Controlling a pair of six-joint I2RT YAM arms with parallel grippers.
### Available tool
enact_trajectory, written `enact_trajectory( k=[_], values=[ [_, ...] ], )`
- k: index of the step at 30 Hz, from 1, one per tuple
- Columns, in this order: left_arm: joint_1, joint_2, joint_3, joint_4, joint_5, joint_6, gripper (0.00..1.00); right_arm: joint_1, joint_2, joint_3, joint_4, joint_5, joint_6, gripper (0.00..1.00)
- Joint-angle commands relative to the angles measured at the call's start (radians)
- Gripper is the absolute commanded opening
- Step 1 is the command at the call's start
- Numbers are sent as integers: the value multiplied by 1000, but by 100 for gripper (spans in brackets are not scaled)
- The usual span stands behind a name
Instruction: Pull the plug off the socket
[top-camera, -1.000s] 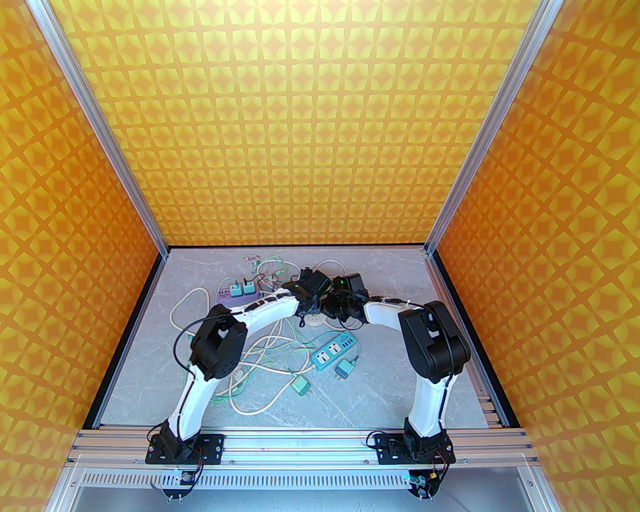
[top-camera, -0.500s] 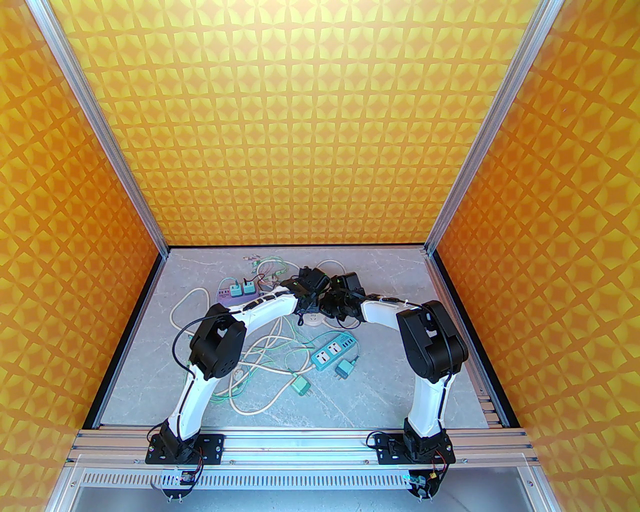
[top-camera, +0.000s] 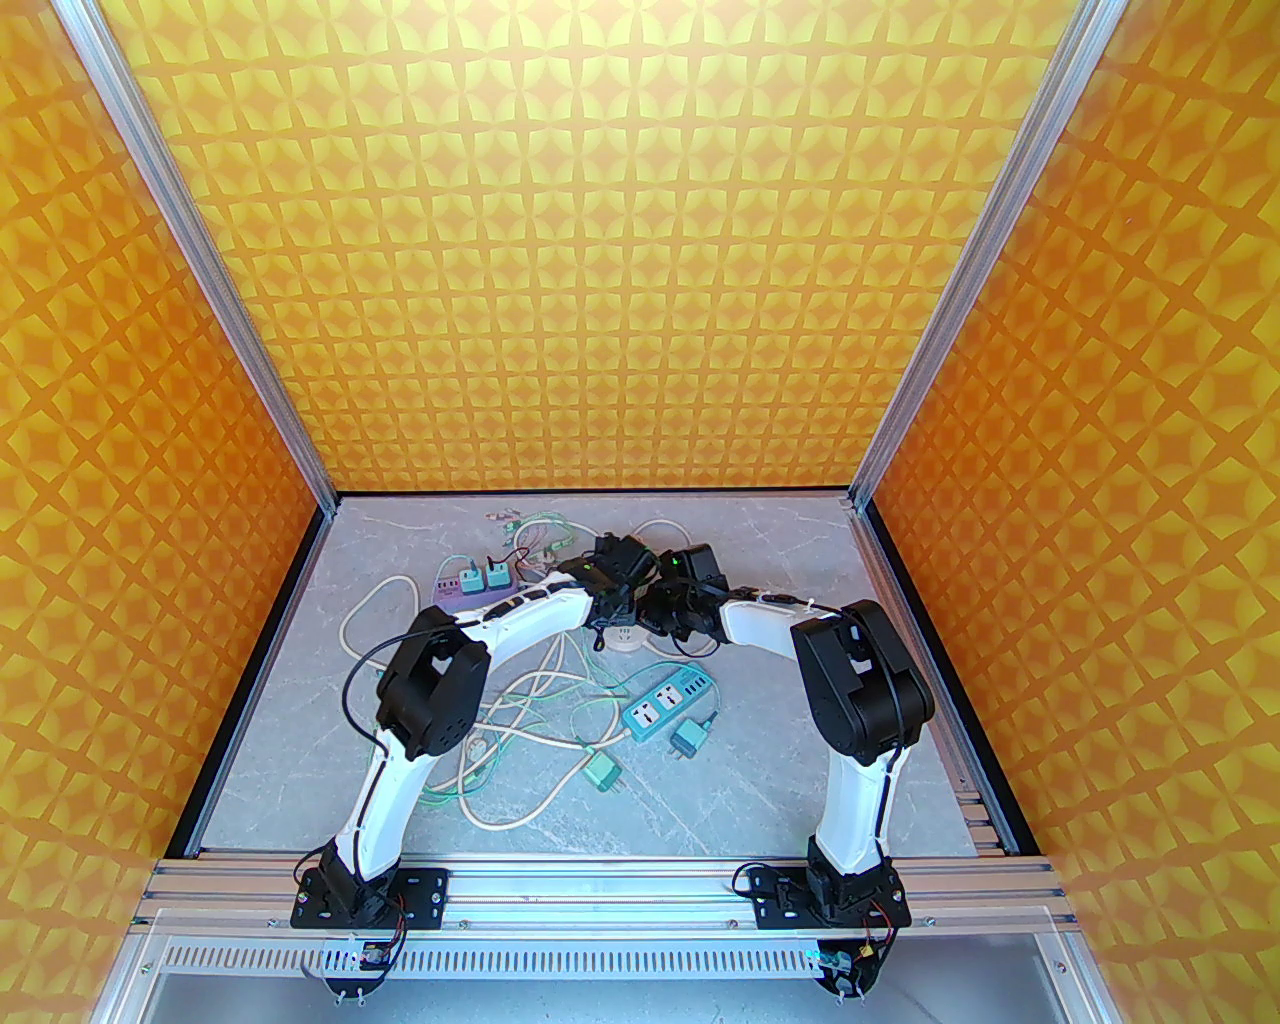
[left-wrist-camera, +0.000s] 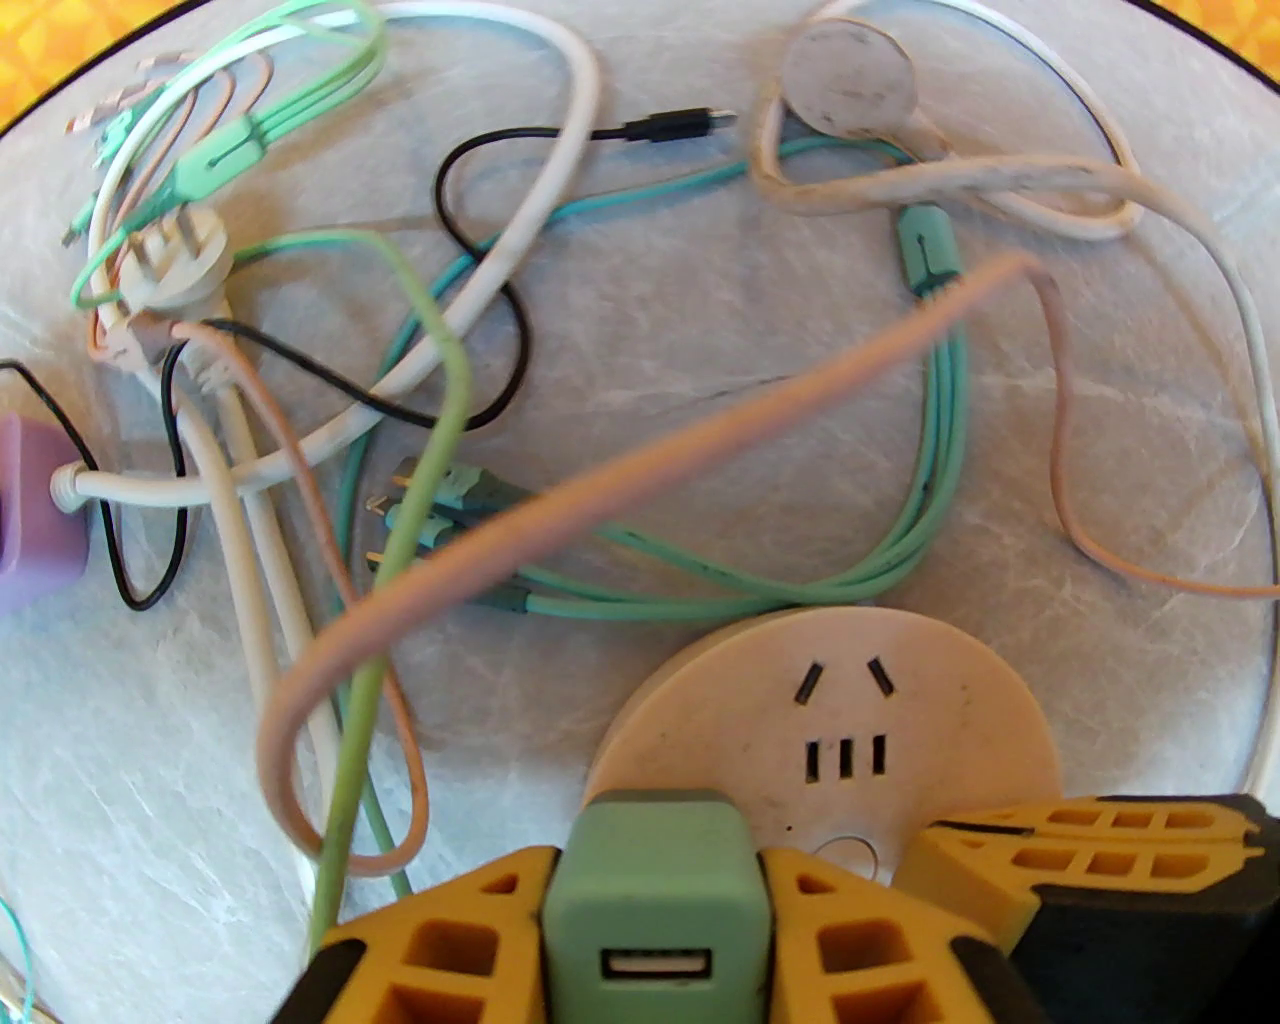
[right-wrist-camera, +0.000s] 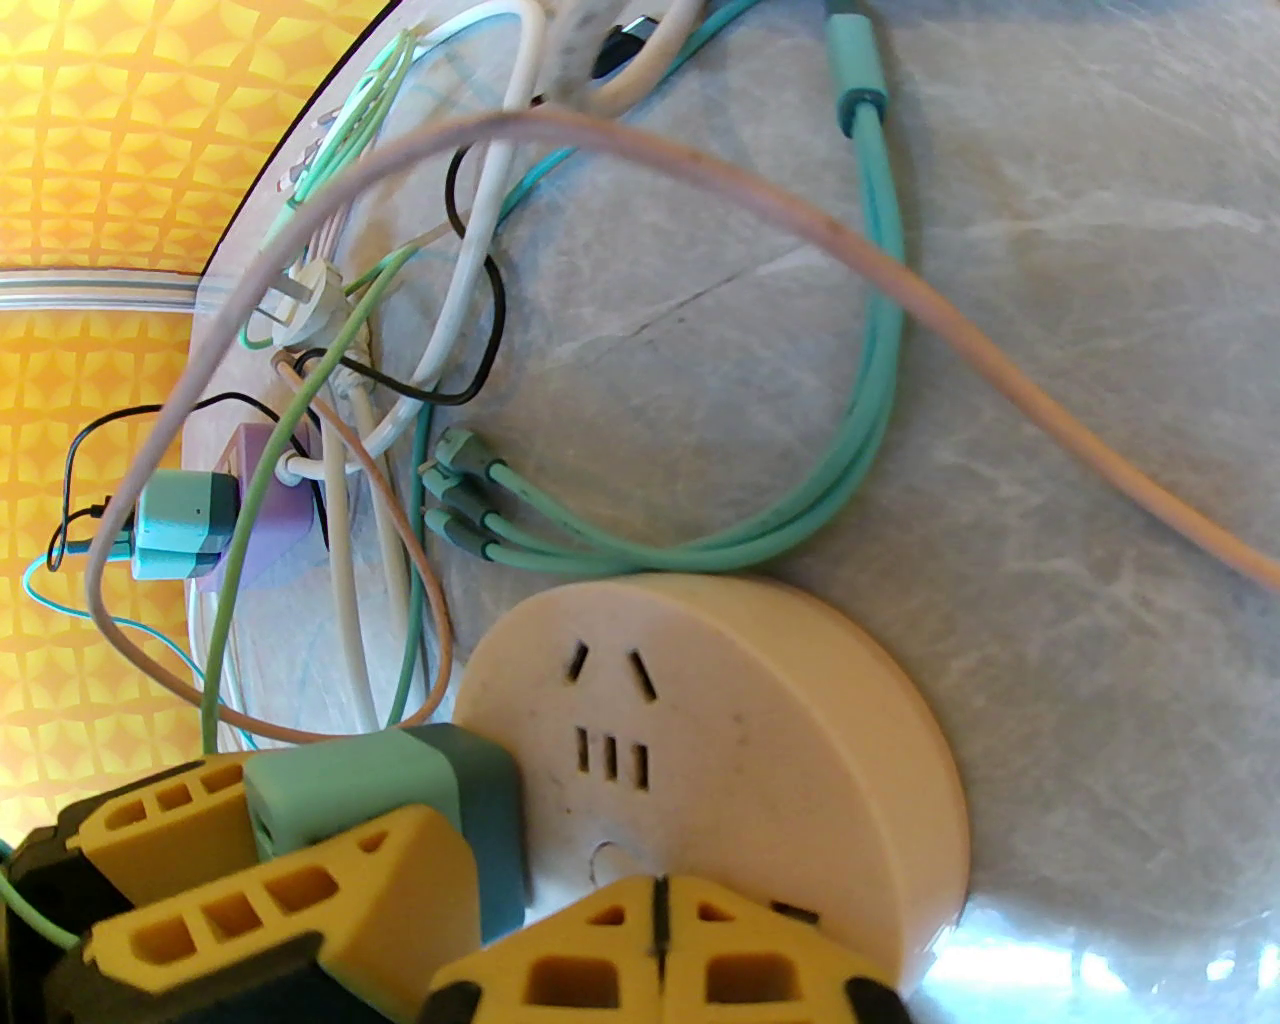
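Purple at far left: a strip (left-wrist-camera: 25, 520) with two teal adapters (right-wrist-camera: 180, 525) plugged in. Beside it, a white plug (left-wrist-camera: 175, 262), prongs showing, in a tangle of white, black and green cables. Across the middle, a pink cable (left-wrist-camera: 700, 430) arching above the table and crossing in front of a teal bundle (left-wrist-camera: 930, 450). At bottom centre, the green plug (left-wrist-camera: 660, 880), clamped on both sides by the yellow fingers of the left gripper (left-wrist-camera: 660, 900), at the left edge of the round cream socket (left-wrist-camera: 900, 720); cannot tell whether its pins sit in the slots. Further right, the right gripper (right-wrist-camera: 655, 930), fingers pressed together, at the socket's near rim. Nearer the bases, a blue strip (top-camera: 668, 706) and two loose adapters (top-camera: 688, 741).
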Motion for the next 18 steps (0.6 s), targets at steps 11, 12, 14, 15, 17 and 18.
enact_trajectory(
  k=[11,12,14,15,17,18],
  values=[
    [-104,82,147,-125,-109,91,21,7,82,-40,-152,103,-6,0],
    [-106,82,149,-128,-118,95,21,7,84,-39,-152,101,-6,0],
    [-98,71,142,-128,-120,80,21,7,86,-38,-151,100,-5,0],
    [-90,63,134,-128,-115,67,20,8,86,-37,-150,98,-5,0],
    [-66,30,93,-101,-79,43,19,8,85,-39,-151,98,-5,0],
    [-52,12,69,-80,-51,31,19,8,84,-38,-152,99,-6,0]
  ],
)
